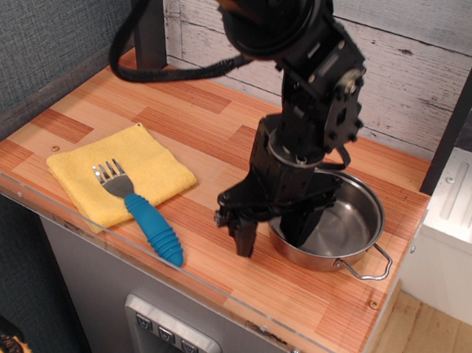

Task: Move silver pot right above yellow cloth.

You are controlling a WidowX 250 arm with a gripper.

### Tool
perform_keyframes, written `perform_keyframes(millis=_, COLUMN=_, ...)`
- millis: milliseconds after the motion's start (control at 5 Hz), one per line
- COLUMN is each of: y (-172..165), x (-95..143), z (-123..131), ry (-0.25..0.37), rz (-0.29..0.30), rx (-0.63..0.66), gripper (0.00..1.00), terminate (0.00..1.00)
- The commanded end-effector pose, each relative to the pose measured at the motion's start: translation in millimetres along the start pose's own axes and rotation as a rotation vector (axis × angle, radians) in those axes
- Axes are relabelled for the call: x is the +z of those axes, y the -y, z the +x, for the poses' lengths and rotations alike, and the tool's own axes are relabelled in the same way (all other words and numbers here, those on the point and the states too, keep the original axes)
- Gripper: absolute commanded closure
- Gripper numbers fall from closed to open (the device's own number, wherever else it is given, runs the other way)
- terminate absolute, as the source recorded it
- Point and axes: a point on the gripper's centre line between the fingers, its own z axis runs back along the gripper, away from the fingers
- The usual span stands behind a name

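The silver pot [348, 230] sits on the right side of the wooden counter, one wire loop handle toward the front right. My gripper [271, 232] hangs low over the pot's left rim and is open. One finger is outside the pot near the wood, and the other reaches down inside the bowl. The rim lies between them, and whether they touch it I cannot tell. The yellow cloth [151, 168] lies flat at the front left, well apart from the pot. The arm hides the pot's left and rear rim.
A blue-handled metal fork [139, 206] lies across the cloth's front corner, its handle pointing to the counter's front edge. A clear acrylic lip [131, 260] runs along the front. A dark post [146, 30] stands at the back left, before the white plank wall.
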Motion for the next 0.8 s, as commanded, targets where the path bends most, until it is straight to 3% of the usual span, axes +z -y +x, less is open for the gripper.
perform_keyframes(millis=0, y=1, x=9, z=2, ry=-0.038, rz=-0.110, rx=-0.030, gripper=1.00, terminate=0.00)
perform_keyframes(millis=400, y=-2, x=23, z=20, ry=0.012, rz=-0.086, rx=0.022, gripper=1.00, terminate=0.00)
perform_keyframes(millis=600, y=-9, x=28, z=38, ry=-0.001, rz=-0.104, rx=0.090, gripper=1.00, terminate=0.00)
